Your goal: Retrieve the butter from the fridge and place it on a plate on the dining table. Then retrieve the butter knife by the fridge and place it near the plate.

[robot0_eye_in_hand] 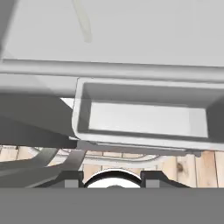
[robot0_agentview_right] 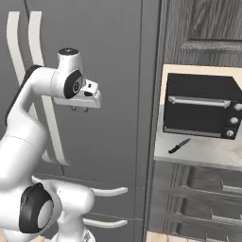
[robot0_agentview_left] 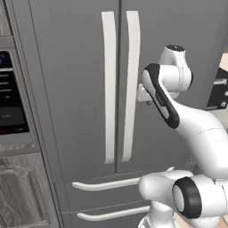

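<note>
Fridge (robot0_agentview_left: 75, 89): tall dk grey French-door unit, both doors shut, long pale curved handles side by side, two drawers below w/ pale handles. Butter knife (robot0_agentview_right: 179, 146): black handle, short grey blade, flat on pale counter just right of fridge.

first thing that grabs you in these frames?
The tall grey fridge, both doors shut, with two long pale handles down its middle, and the white arm right in front of it. The gripper hangs near the right-hand door, empty, touching nothing. On the counter right of the fridge, a small black-handled knife lies before a black toaster oven.
</note>
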